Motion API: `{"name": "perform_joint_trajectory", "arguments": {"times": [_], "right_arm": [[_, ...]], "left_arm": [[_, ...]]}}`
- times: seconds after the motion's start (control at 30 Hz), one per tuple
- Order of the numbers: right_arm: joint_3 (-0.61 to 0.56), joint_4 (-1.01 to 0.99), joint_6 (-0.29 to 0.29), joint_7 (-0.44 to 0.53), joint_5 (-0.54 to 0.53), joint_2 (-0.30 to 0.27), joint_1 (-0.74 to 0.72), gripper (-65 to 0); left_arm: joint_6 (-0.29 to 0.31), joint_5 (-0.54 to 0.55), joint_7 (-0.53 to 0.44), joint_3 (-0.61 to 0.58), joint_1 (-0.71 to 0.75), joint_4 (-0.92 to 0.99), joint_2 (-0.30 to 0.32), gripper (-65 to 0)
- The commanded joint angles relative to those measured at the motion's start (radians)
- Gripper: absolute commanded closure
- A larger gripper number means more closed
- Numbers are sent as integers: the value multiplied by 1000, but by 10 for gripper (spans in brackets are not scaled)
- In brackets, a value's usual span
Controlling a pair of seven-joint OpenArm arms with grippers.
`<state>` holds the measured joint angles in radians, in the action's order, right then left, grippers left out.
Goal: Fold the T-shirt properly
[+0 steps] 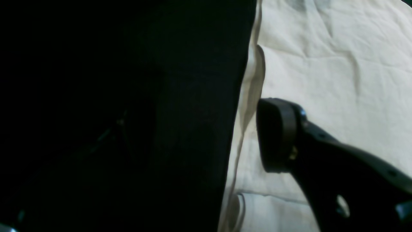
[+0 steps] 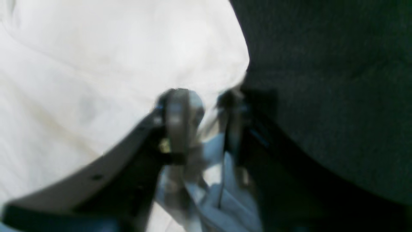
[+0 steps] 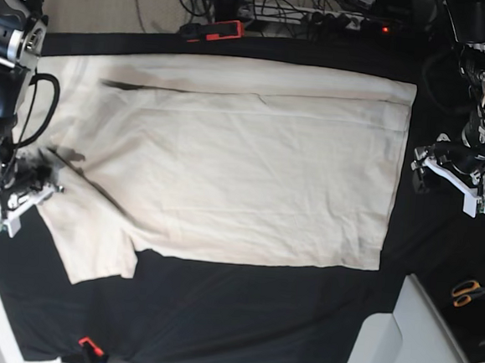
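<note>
The cream T-shirt (image 3: 244, 165) lies spread flat on the black table cloth (image 3: 240, 316), with its sleeves toward the left of the base view and its hem at the right. My right gripper (image 2: 206, 109) is at the near sleeve's edge (image 3: 25, 188), its fingers closed in on a bunch of the cloth (image 2: 96, 64). My left gripper (image 3: 449, 174) stands open at the hem side. In the left wrist view one finger (image 1: 276, 135) hovers over the shirt (image 1: 322, 64) just inside its edge. The other finger is lost in the dark over the table cloth.
Orange-handled scissors (image 3: 471, 292) lie on the cloth at the right. White blocks (image 3: 398, 345) stand at the front corners. A red-orange tool (image 3: 217, 30) and cables lie beyond the far edge. A small red clip (image 3: 87, 343) sits near the front left.
</note>
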<state>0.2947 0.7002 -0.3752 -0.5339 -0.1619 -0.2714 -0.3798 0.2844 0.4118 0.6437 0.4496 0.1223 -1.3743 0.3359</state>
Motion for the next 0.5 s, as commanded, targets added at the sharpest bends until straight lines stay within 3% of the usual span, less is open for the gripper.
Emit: {"name": "perform_joint_trajectory", "arguments": {"times": [0.0, 0.07, 0.47], "right_arm": [[2, 14, 0, 19, -9, -33, -29, -74], [2, 14, 0, 21, -9, -36, -29, 0], [2, 20, 0, 19, -9, -42, -37, 0]], "left_arm": [[-1, 8, -20, 8, -9, -18, 21, -476], [-1, 8, -20, 8, -9, -18, 21, -476], [-1, 8, -20, 1, -34, -10, 19, -476]]}}
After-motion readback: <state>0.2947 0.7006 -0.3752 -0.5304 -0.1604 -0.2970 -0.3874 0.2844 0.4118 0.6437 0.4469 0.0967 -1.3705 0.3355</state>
